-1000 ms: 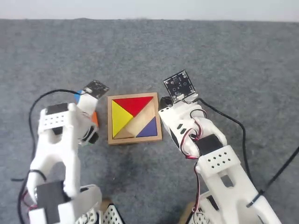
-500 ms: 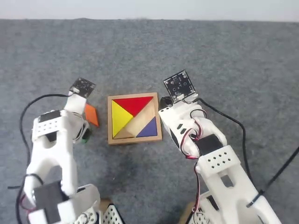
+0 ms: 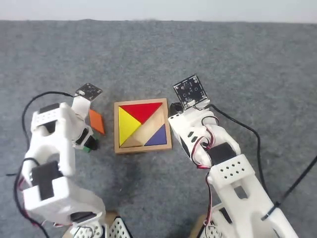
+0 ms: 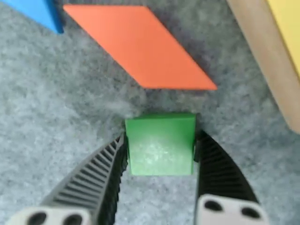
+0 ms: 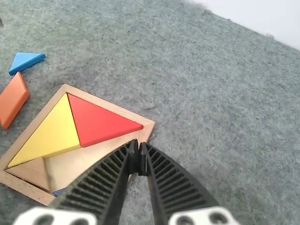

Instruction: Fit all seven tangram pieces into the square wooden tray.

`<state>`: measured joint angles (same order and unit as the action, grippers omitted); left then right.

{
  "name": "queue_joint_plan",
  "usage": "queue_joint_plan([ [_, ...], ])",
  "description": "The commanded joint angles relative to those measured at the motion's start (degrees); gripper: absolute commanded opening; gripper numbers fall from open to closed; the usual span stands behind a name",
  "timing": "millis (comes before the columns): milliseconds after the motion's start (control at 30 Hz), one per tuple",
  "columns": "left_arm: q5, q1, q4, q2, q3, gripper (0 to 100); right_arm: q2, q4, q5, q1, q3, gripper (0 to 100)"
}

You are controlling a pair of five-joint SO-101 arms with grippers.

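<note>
The left jaws were closed against two opposite sides of a small green square wooden piece, one ribbed finger touching each side. The square sat low over the grey felt-covered bench, and whether it rested on the felt or was lifted clear could not be told. Just beyond it, with a narrow strip of felt between them, lay a flat orange wooden parallelogram, and past that the corner of a blue wooden triangle. All three pieces were outside the square wooden tray, on its left-arm side, with the parallelogram near the tray's rim but not touching it.

The right jaws were shut tip to tip with nothing between them, hanging over the tray's rim near one corner. In the high view the right arm stood close beside the tray's right edge, and the left arm stood on the other side above the green square.

The tray lay between the two arms. In it, a large red triangle sat along the far edge and a large yellow triangle along the left edge, meeting along one side. A smaller purple triangle sat in the near right corner, and a plain wood-coloured triangle in the near left corner. A band of bare tray floor showed between them.
</note>
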<state>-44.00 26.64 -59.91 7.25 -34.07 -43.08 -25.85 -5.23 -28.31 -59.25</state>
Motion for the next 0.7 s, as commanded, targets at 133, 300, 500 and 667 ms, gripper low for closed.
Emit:
queue_joint_plan([
  [133, -1.1, 0.4, -0.3, 0.6, 1.3, 13, -0.4, 0.5, -0.5, 0.9, 2.2, 0.9],
  [300, -0.8, 0.4, -0.3, 0.5, 1.3, 12, -0.4, 0.5, -0.5, 0.9, 2.2, 0.9],
  [500, -0.8, 0.4, -0.4, -0.8, 0.7, 12, -0.4, 0.5, -0.5, 0.9, 2.2, 0.9],
  [667, -0.8, -0.2, -0.1, -10.3, -5.1, 12, -0.4, 0.5, -0.5, 0.9, 2.2, 0.9],
])
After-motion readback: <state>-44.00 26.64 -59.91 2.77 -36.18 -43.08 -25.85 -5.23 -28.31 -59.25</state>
